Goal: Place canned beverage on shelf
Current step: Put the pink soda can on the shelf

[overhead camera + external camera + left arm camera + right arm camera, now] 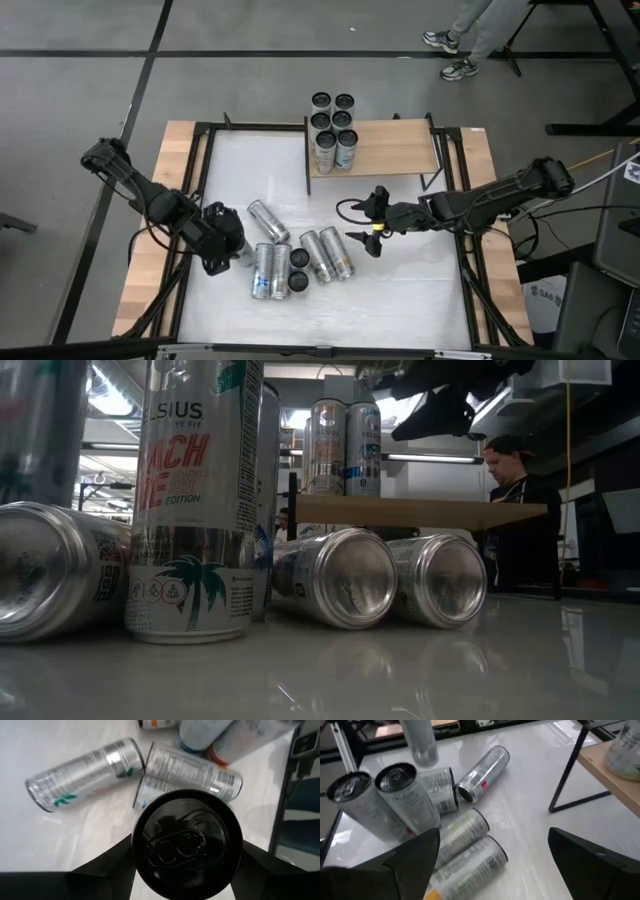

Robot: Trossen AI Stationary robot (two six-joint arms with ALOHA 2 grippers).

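A: Where is the can that matters?

B: An upright beverage can [187, 842], black lid up, sits between the left gripper's [228, 250] fingers, which are pressed tight against its sides. That is near the left edge of the table [400, 300], toward the front half. The left wrist view looks straight down on its pull-tab.

A: And the shelf?

B: The shelf [395, 145], a pale wood board on black posts, stands at the table's far edge, about the middle. Six cans [332, 125] stand upright in a tight cluster on its left end; the rest of the board is bare.

A: What lies around the held can?

B: Just beside it, toward the table's centre, loose cans are scattered. One silver can [268, 220] lies on its side, angled. Two more [268, 270] lie side by side closer to the front edge, two upright black-topped cans [299, 270] stand touching them, and another lying pair [330, 255] rests beyond those. In the low view a tall can [195, 500] with a palm-tree print stands close to the camera.

A: The other arm?

B: The right gripper [372, 225] hovers above the table's middle, right of the loose cans, its fingers spread wide with nothing between them. A person [515, 510] stands beyond the table.
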